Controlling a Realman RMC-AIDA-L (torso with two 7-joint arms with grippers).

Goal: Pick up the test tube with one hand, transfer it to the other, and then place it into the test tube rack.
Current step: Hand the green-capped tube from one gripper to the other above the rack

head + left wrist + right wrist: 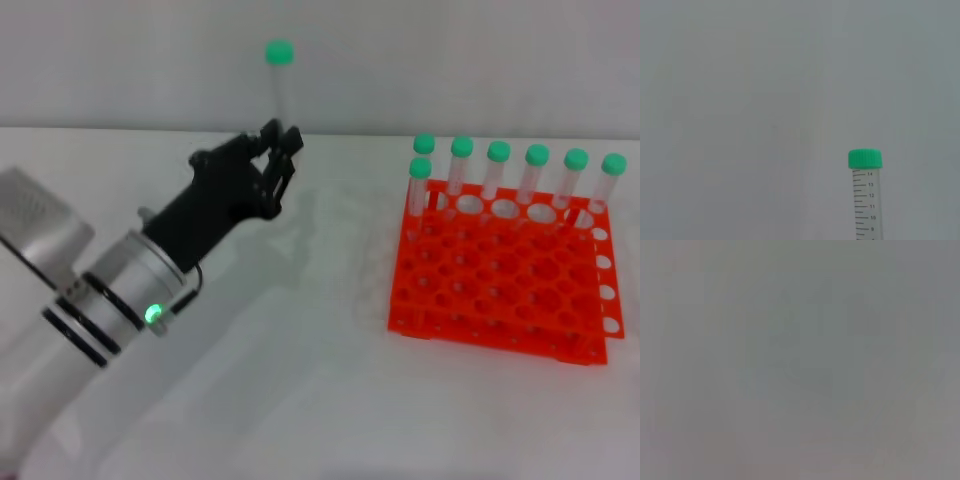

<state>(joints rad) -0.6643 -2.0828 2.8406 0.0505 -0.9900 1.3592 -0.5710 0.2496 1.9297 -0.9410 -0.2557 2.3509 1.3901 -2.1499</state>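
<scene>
My left gripper (280, 140) is shut on the lower part of the test tube (279, 88) and holds it upright above the white table, left of the rack. The tube's green cap (279, 52) points up. In the left wrist view the tube (867, 200) shows its green cap and printed marks against a plain grey wall. The orange-red test tube rack (500, 285) stands on the table at the right, apart from the gripper. My right gripper is out of view; the right wrist view shows only plain grey.
Several green-capped tubes (498, 170) stand upright in the rack's back row. The white table (300, 380) stretches between my left arm and the rack. A grey wall stands behind the table.
</scene>
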